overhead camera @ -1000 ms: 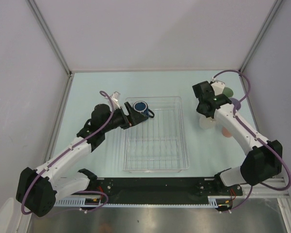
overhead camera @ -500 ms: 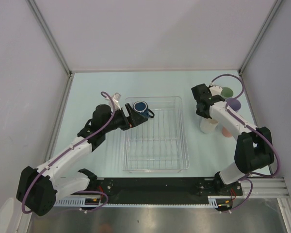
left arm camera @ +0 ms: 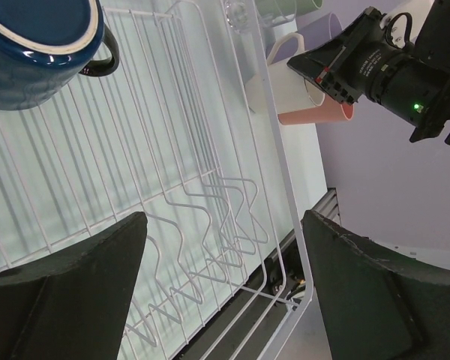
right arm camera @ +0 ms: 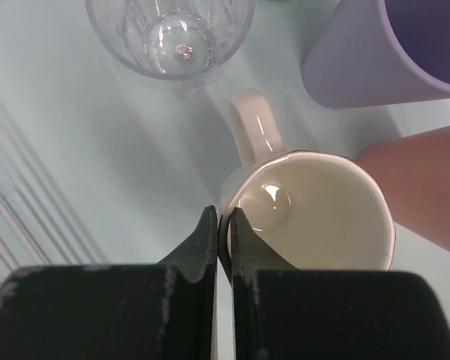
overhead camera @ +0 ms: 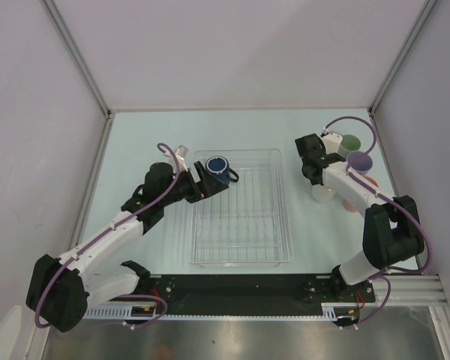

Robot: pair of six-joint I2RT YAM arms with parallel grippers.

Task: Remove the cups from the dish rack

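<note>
A pale mint tabletop lies evenly lit between plain lavender-grey walls, with slim aluminium corner posts and a black rail along the near edge.

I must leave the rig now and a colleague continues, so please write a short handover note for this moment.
Left gripper: open, aimed at the dark blue mug, not holding it.
Right gripper: shut on the rim of the cream mug, which appears set down right of the dish rack.
Done: green cup, lavender cup, salmon cup and clear glass are out, beside the cream mug.
Left: release the cream mug; take out the dark blue mug, the only cup in the rack.
</note>
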